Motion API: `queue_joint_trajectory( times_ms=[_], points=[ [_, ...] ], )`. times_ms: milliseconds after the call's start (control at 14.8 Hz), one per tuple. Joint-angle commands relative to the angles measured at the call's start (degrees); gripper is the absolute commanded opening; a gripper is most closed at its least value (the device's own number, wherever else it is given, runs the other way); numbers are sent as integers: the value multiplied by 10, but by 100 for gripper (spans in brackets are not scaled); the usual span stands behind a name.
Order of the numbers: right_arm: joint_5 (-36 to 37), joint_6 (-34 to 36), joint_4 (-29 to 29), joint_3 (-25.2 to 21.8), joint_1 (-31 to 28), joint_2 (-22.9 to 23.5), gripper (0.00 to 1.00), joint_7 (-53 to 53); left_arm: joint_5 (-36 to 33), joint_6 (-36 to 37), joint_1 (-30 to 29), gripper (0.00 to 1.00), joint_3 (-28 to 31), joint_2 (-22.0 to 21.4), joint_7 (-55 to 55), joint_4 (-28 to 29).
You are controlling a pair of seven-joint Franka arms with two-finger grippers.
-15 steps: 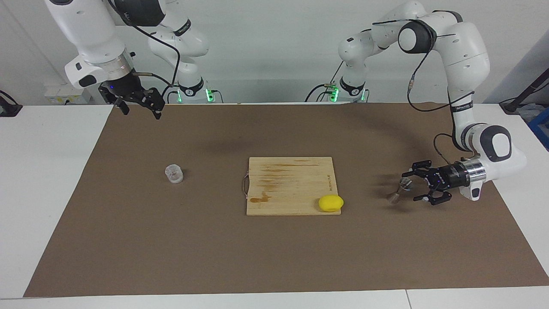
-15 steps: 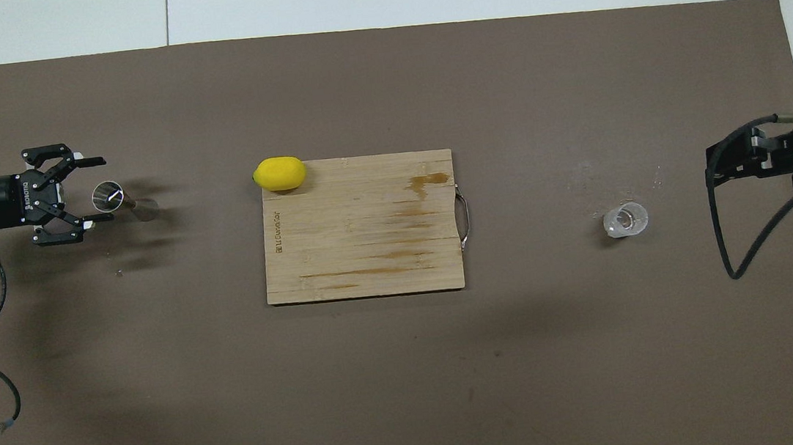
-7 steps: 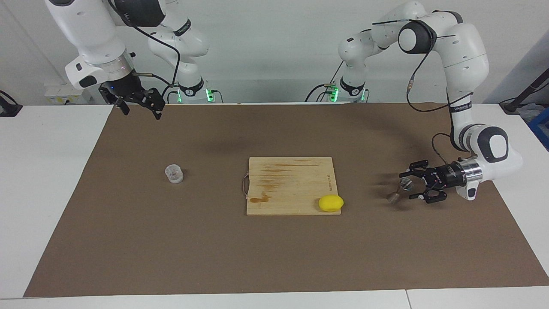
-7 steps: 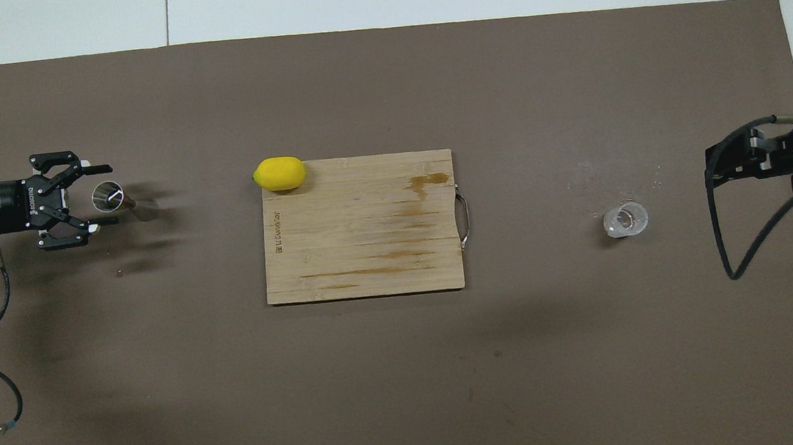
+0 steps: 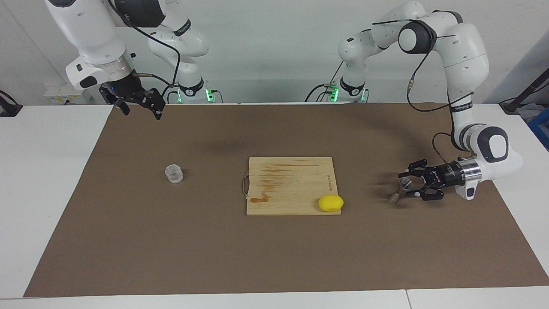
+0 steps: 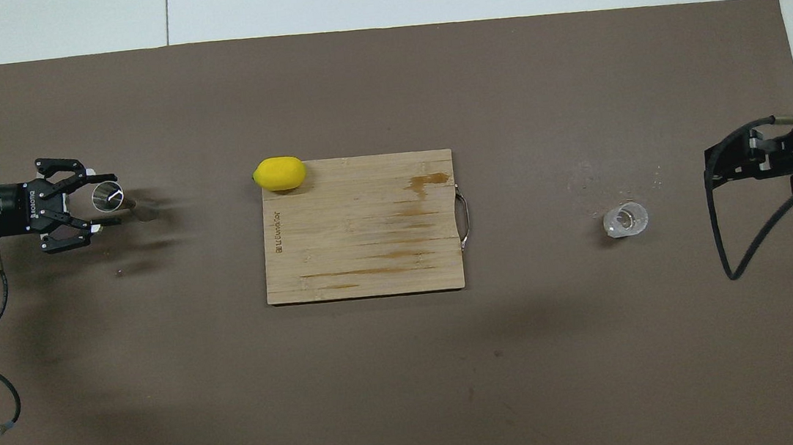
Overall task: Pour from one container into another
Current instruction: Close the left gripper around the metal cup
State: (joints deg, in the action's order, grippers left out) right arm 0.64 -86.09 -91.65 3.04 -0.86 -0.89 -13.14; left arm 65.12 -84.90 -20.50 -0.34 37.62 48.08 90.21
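While lying low at the left arm's end of the counter point(image 5: 64, 206), left hand point(image 5: 406, 185) set about the steel jigger point(image 5: 399, 191), fingers either side; contact cannot be told. Clear cup point(image 5: 174, 174) upright toward the right arm's end, well apart. Right hand point(image 5: 139, 103) waiting aloft, fingers apart.

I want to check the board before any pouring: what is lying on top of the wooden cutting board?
Only a yellow lemon lies at one corner of the cutting board, overhanging the edge. Brownish stains mark the wood. Nothing covers the board.
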Motion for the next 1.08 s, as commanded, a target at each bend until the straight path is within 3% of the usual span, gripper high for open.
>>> queue_joint_trajectory(
  times_ms=[0,135,541,744,947,1015],
  points=[
    [-10,-6,-17,0,-4,-14,100,16,-10,11,0,60,5,-5,-1,5],
    [-10,-6,-17,0,-4,-14,100,16,-11,11,0,53,5,-5,-1,5],
    [-10,-6,-18,0,-4,-16,100,16,-10,12,0,50,5,-6,-1,5],
    [-10,-6,-18,0,-4,-16,100,16,-10,13,0,31,5,-6,6,5],
    [-10,-6,-18,0,-4,-16,100,16,-7,33,1,0,3,-8,14,4],
    [-10,-6,-18,0,-4,-16,100,16,-5,47,1,0,3,-10,14,4]
  ],
)
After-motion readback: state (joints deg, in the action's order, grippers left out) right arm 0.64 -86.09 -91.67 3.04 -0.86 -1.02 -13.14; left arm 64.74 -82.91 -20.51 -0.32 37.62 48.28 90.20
